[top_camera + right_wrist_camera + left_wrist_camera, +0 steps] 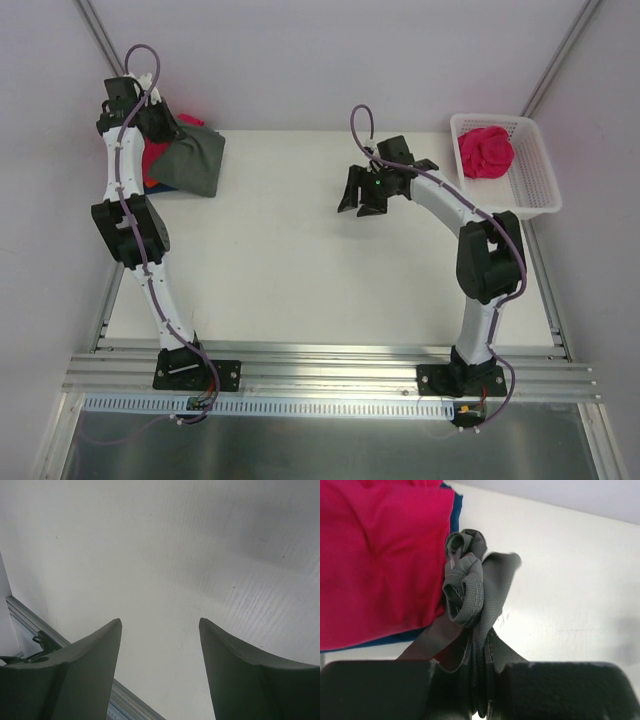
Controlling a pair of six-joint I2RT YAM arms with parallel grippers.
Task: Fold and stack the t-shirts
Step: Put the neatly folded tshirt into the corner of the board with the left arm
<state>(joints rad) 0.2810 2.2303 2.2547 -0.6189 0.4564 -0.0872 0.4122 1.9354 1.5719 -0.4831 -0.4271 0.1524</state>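
Note:
The dark grey t-shirt [195, 160] hangs bunched at the table's far left corner, over a pink shirt [155, 160] and a blue shirt [170, 187] lying below it. My left gripper [160, 120] is shut on the grey shirt; in the left wrist view a wad of grey cloth [470, 600] is pinched at my left gripper [482, 700], with the pink shirt [375, 560] and the blue shirt's edge [456, 510] beneath. My right gripper [365, 195] is open and empty above the bare table, as the right wrist view [160, 622] shows. Another pink shirt [486, 150] lies crumpled in the basket.
The white lattice basket [535, 185] stands at the table's far right edge. An aluminium rail [330, 360] runs along the table's near edge and also shows in the right wrist view [30, 620].

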